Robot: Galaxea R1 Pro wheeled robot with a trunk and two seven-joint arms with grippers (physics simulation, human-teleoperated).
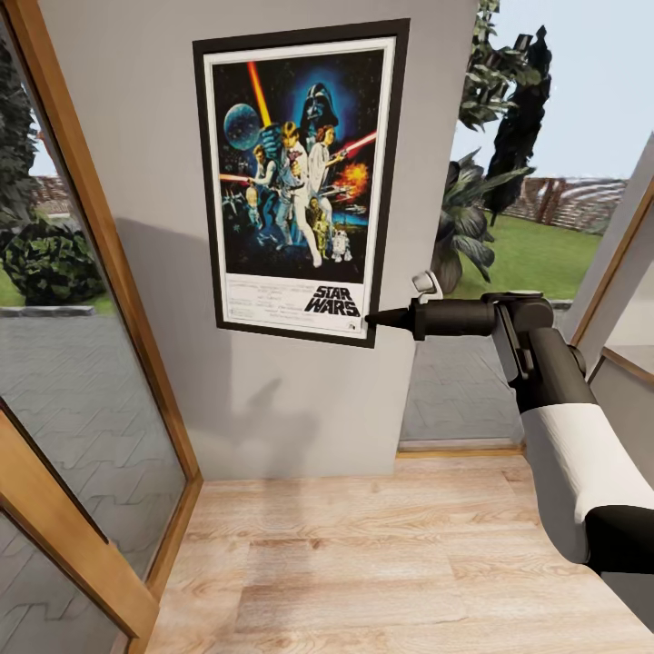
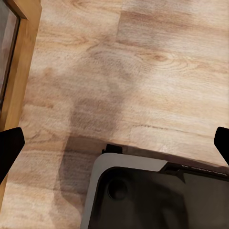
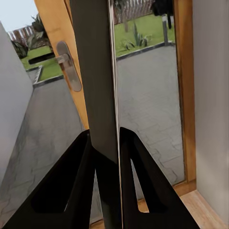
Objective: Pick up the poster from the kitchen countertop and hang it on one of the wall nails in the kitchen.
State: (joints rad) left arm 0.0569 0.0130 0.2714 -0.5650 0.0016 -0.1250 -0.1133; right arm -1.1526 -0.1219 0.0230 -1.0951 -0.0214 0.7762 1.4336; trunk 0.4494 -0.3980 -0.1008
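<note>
One claw (the right) (image 1: 374,319) holds the poster (image 1: 300,182) clear of the wall (image 1: 136,136).

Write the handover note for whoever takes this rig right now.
Right gripper: shut on the poster's lower right corner; the right wrist view shows its fingers clamping the edge.
Left gripper: open, holding nothing, pointing down at the wood floor.
Poster: upright, held clear of the grey wall. The nail cannot be made out.
Done: pickup.
Left: bring it to the wall, hang it on a nail, then release.
</note>
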